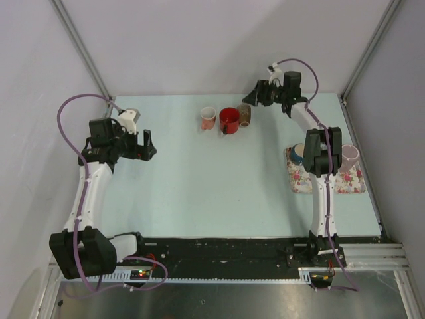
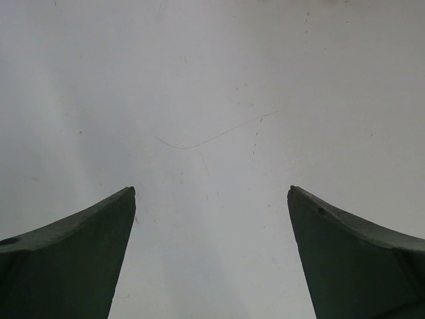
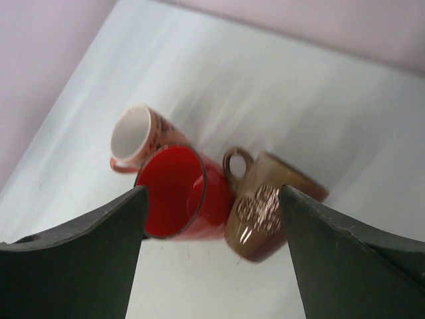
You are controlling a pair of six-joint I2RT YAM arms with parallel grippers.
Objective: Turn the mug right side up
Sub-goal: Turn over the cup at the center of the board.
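Observation:
Three mugs are close together at the back middle of the table. A brown mug [image 1: 245,114] [image 3: 269,212] with a pale pattern lies on its side. A red mug [image 1: 229,120] [image 3: 176,193] and a pink mug [image 1: 208,118] [image 3: 136,136] have their openings up. My right gripper [image 1: 255,95] [image 3: 212,193] is open and empty, hovering just above and behind the brown and red mugs. My left gripper [image 1: 149,145] [image 2: 211,193] is open and empty over the bare table at the left.
A floral cloth [image 1: 350,181] lies at the right edge with a blue mug [image 1: 297,155] and a pink mug [image 1: 350,153] on it, partly hidden by the right arm. Walls close in the back and both sides.

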